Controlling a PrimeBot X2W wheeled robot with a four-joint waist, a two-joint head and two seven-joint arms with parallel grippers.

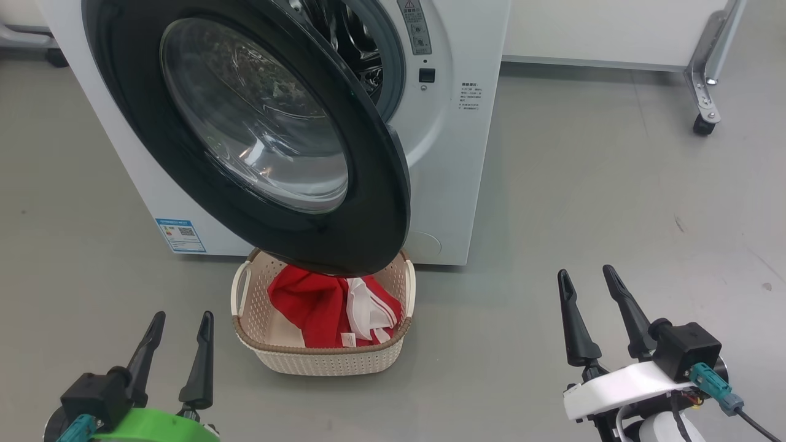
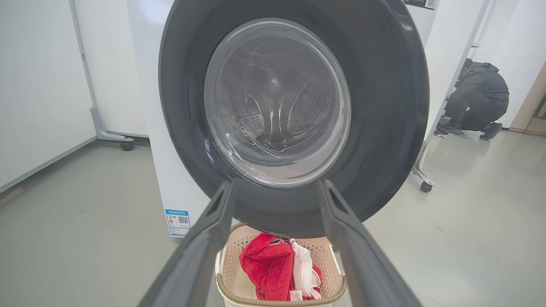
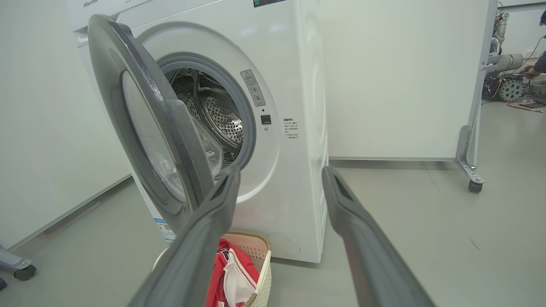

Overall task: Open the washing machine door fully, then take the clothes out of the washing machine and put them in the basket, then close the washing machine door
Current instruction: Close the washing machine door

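The washing machine (image 1: 457, 153) stands ahead with its door (image 1: 368, 209) swung partly open, black rim and glass bowl facing me. Through the gap the steel drum (image 3: 222, 119) shows. Red and white clothes (image 1: 325, 304) lie in the cream basket (image 1: 319, 362) on the floor, just under the door's lower edge. My left gripper (image 1: 182, 325) is open at the lower left, a short way left of the basket, with nothing between its fingers. My right gripper (image 1: 586, 276) is open at the lower right, well clear of the basket. The left wrist view faces the door (image 2: 294, 115) and the basket (image 2: 230, 277).
Grey floor lies all around. A white panel on castor feet (image 1: 706, 116) stands at the back right. A person crouches on the floor (image 2: 477, 100) beyond the machine's right side. A blue label (image 1: 181, 234) is low on the machine's front.
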